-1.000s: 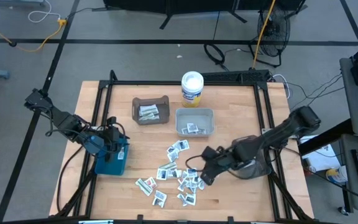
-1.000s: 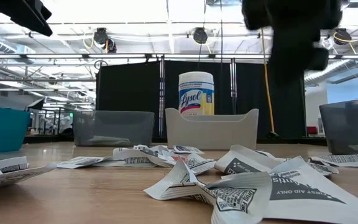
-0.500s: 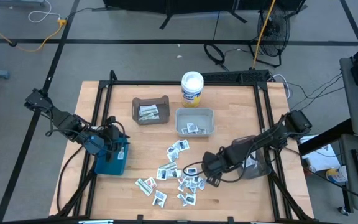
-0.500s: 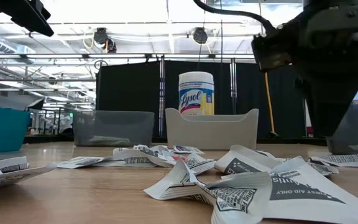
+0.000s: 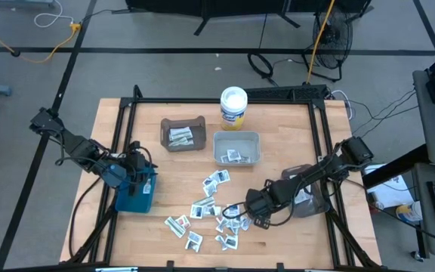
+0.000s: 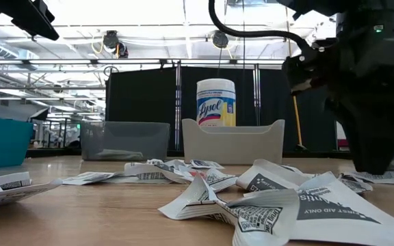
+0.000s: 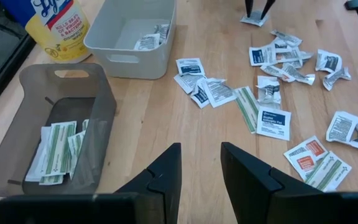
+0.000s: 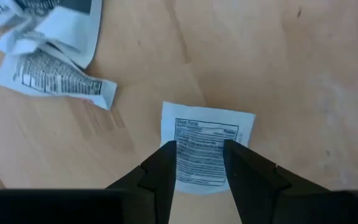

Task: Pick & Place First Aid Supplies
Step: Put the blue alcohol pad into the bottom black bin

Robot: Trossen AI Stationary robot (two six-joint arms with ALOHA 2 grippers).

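The right gripper (image 5: 236,212) was down at the table, at the right edge of the scattered packets (image 5: 216,208), with one white packet (image 8: 205,149) lying flat between its fingers (image 8: 160,174). The fingers straddled the packet with a gap between them; whether they already pinched it or only bracketed it could not be told. The step in hand looked like the pick of a single packet out of the pile. The rest of the supplies lay loose on the wood between the arms, some crumpled or overlapping, and a few already sat in the white bin (image 5: 236,148) and the brown bin (image 5: 183,134) farther back, next to the tub (image 5: 233,106). The left gripper (image 7: 201,171) waited over the teal bin (image 5: 137,192) at the left, fingers apart and holding nothing. Next, the right arm would probably need a firm close on the thin packet, a straight lift clear of its neighbours, and a carry to the matching bin.
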